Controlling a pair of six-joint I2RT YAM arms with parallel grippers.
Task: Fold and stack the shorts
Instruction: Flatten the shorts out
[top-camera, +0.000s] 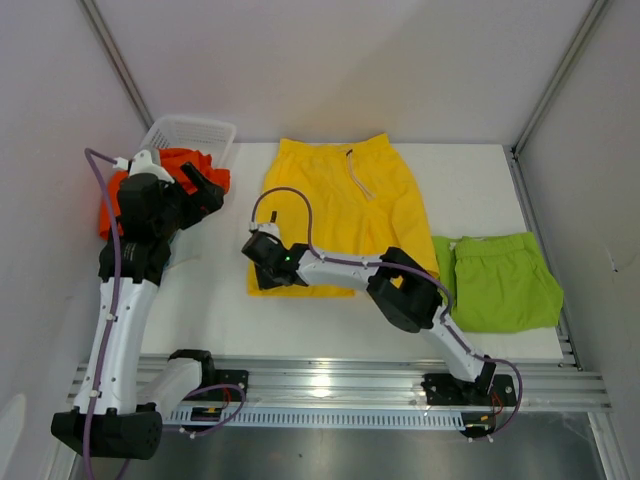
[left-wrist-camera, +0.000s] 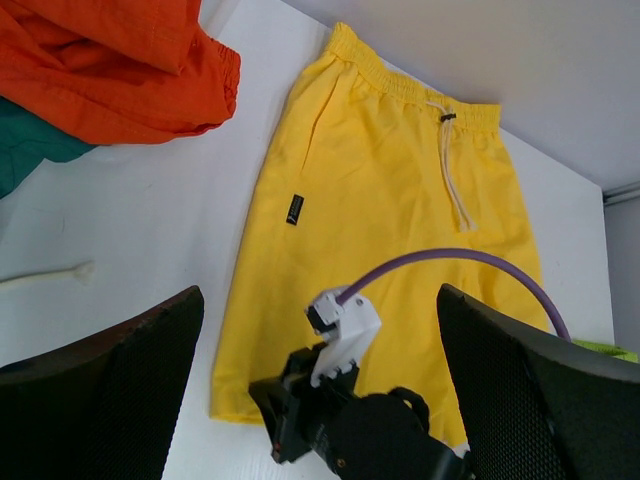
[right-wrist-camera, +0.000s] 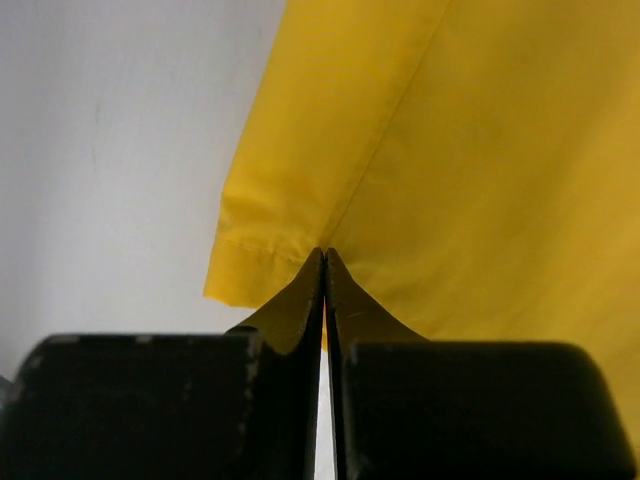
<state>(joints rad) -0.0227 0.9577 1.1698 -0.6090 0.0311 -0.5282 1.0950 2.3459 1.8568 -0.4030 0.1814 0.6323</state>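
At the near-left corner of the yellow shorts (top-camera: 340, 200), spread mid-way along the table (top-camera: 200, 300), the right gripper (right-wrist-camera: 323, 262) is clamped on the hem and the left gripper (top-camera: 207, 183) gapes empty; only the lime green shorts (top-camera: 500, 280) at the right edge look folded, with orange shorts (left-wrist-camera: 110, 70) and teal shorts (left-wrist-camera: 25, 150) yet to do.

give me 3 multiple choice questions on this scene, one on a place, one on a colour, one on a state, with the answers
1. Where do the lime green shorts lie?
A) right of the yellow shorts
B) under them
C) at the far left

2. Which colour is the pair beside the left hand?
A) blue
B) orange
C) white

3. How is the right hand set?
A) wide open
B) shut on the yellow shorts' hem
C) out of view

Answers: 1 A, they lie folded, to the right of the yellow pair. 2 B, the orange shorts bunch by that hand. 3 B, its wrist view shows it pinched on the hem.
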